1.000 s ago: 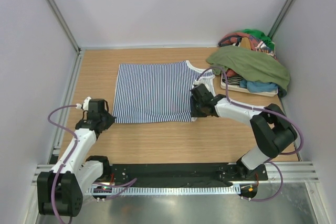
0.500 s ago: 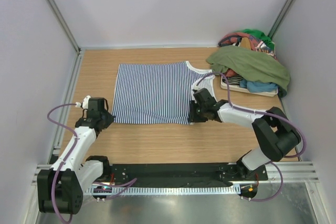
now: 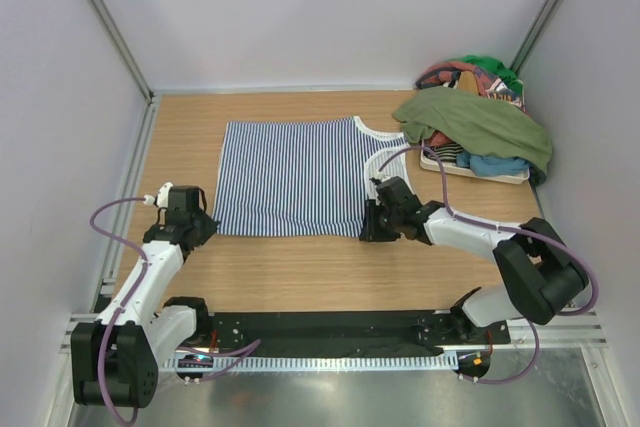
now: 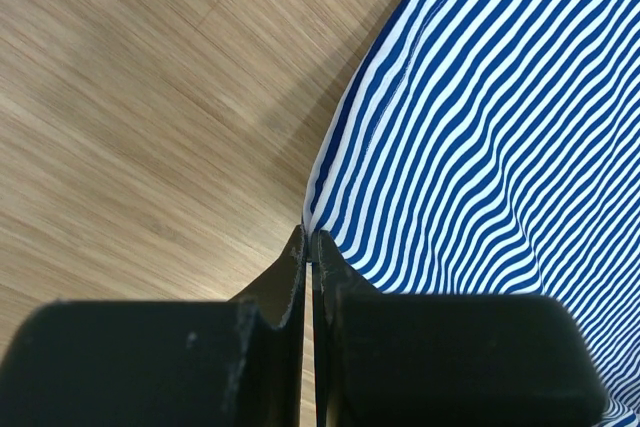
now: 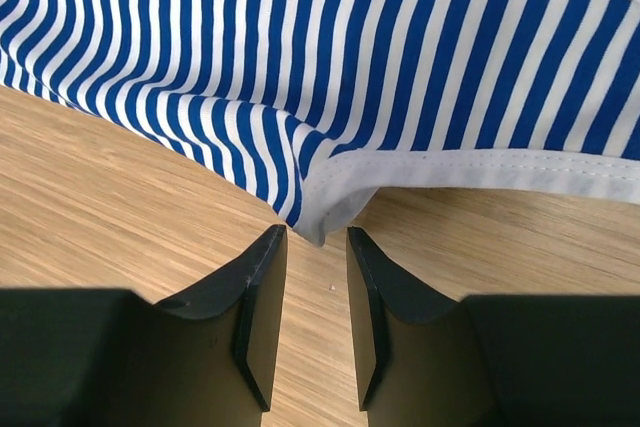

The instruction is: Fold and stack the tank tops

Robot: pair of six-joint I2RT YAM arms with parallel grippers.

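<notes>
black mounting rail up front, light wood tabletop, left gripper pinched shut at the near-left corner of the striped tank top – spread flat mid-table, right gripper parted at its near-right hem, olive tank top draped over the clothes pile far right, plain white walls

Seen from high behind, looking down over the whole desk; seen close and low from each wrist, facing forward onto the striped tank top, near corners shared with overhead.
</notes>
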